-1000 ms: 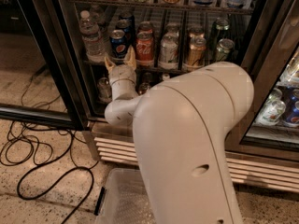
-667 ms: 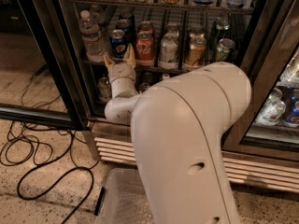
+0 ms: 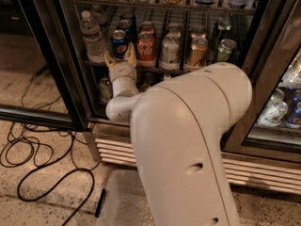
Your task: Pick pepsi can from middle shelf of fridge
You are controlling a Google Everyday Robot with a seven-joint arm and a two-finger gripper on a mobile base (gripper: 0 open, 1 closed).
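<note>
The fridge (image 3: 51, 55) stands open in front of me. On its middle shelf (image 3: 155, 69) the blue pepsi can (image 3: 119, 43) stands at the front, second from the left. My gripper (image 3: 120, 56) is open, its two tan fingertips (image 3: 109, 60) spread just in front of and below the can, one on each side. It holds nothing. A red Coca-Cola can (image 3: 146, 48) stands right of the pepsi can.
A water bottle (image 3: 92, 37) stands left of the pepsi can. A silver can (image 3: 170, 52), a gold can (image 3: 197, 52) and a green can (image 3: 225, 49) stand further right. More bottles sit on the shelf above. My arm (image 3: 188, 145) fills the foreground. Black cables (image 3: 33, 149) lie on the floor.
The gripper has risen and moved in toward the pepsi can, its fingers now flanking the can's lower part.
</note>
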